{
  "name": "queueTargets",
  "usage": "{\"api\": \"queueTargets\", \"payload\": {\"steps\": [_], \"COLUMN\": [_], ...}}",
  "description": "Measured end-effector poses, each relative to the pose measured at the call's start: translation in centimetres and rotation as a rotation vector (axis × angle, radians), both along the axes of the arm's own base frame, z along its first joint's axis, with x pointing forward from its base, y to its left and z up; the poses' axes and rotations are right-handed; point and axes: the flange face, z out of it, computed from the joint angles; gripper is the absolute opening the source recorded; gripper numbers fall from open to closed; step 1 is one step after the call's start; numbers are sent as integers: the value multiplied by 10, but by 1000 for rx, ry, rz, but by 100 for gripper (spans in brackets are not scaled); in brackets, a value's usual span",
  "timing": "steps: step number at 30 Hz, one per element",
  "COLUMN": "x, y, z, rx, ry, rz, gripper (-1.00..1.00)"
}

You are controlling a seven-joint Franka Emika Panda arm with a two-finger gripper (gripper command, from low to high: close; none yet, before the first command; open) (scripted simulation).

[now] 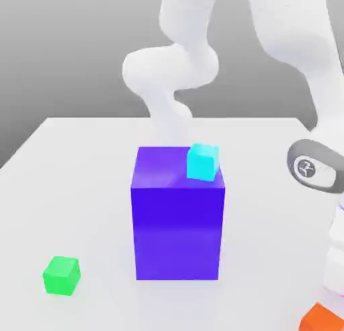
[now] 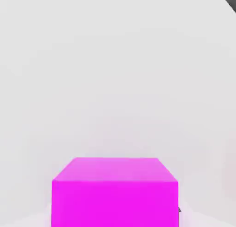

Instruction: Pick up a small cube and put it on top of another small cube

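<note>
Arm (image 1: 316, 88) low over magenta cube (image 2: 114, 191)

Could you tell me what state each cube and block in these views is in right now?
cyan cube: resting on the purple block's top, near its corner
purple block: upright on the table
green cube: on the table, alone
orange cube: on the table, partly out of frame
magenta cube: between the gripper's fingers

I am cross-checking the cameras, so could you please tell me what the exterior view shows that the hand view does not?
Exterior view: a tall blue block with a cyan cube on its top, a green cube, an orange cube at the frame edge, and the arm. Hand view: a magenta cube. Both share the white table.
</note>
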Motion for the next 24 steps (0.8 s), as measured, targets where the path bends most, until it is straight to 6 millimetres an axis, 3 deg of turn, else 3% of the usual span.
{"api": "queueTargets", "payload": {"steps": [5,10,14,18,19,21,22,24], "x": [45,53,33,-11,-20,-29,-31,-31], "y": [-124,-249,-349,-473,-496,-512,-515,-515], "z": [18,32,41,35,23,-1,-8,-8], "rx": [-23,-31,-25,-5,2,5,4,4], "ry": [-11,-11,-7,-2,-1,0,1,1], "rz": [-213,-428,-615,-867,-911,-945,-951,-951], "gripper": [-100,-100,-100,-100,-100,-100,100,100]}}
